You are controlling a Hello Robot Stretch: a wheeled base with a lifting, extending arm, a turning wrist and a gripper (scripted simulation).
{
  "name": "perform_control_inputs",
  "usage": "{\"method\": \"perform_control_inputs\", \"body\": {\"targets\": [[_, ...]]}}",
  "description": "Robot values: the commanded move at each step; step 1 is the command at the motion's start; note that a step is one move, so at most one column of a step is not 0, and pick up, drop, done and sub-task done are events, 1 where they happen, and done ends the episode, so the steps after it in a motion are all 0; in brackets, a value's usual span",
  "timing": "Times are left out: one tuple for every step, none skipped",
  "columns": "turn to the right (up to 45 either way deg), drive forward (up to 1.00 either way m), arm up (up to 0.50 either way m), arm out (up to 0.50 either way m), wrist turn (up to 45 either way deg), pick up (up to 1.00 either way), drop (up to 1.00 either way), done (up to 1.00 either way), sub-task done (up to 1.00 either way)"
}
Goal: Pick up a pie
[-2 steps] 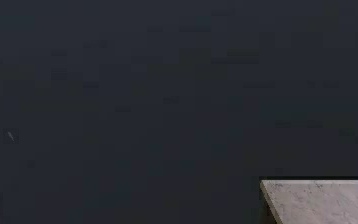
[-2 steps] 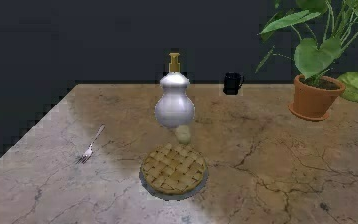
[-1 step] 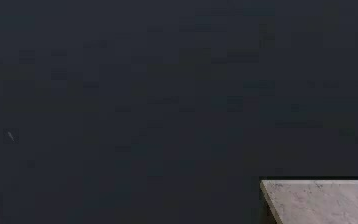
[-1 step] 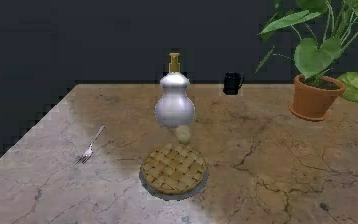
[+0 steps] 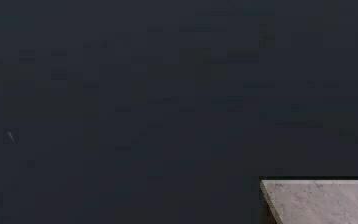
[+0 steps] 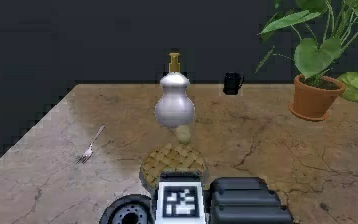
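Note:
A round pie (image 6: 171,165) with a brown lattice top lies on the marble tabletop (image 6: 277,150), near its front edge in the arm side view. Just in front of the pie, at the bottom edge, are a white square with black marks (image 6: 182,200) and the arm's dark parts (image 6: 245,200). The gripper (image 6: 129,212) shows as a dark round body left of the square. Its far end is hard to make out, so I cannot tell whether it holds anything.
A white bottle with a gold top (image 6: 173,96) stands just behind the pie. A fork (image 6: 90,147) lies to the left, with a black mug (image 6: 232,84) and a potted plant (image 6: 319,62) at the back. The table's corner (image 5: 317,200) shows before a dark wall.

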Motion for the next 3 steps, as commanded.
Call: {"method": "perform_control_inputs", "body": {"targets": [[0.0, 0.00, 0.00, 0.06, 0.0, 0.00, 0.00, 0.00, 0.00], [0.0, 0.00, 0.00, 0.00, 45.0, 0.00, 0.00, 0.00, 0.00], [0.0, 0.00, 0.00, 0.00, 45.0, 0.00, 0.00, 0.00, 0.00]]}}
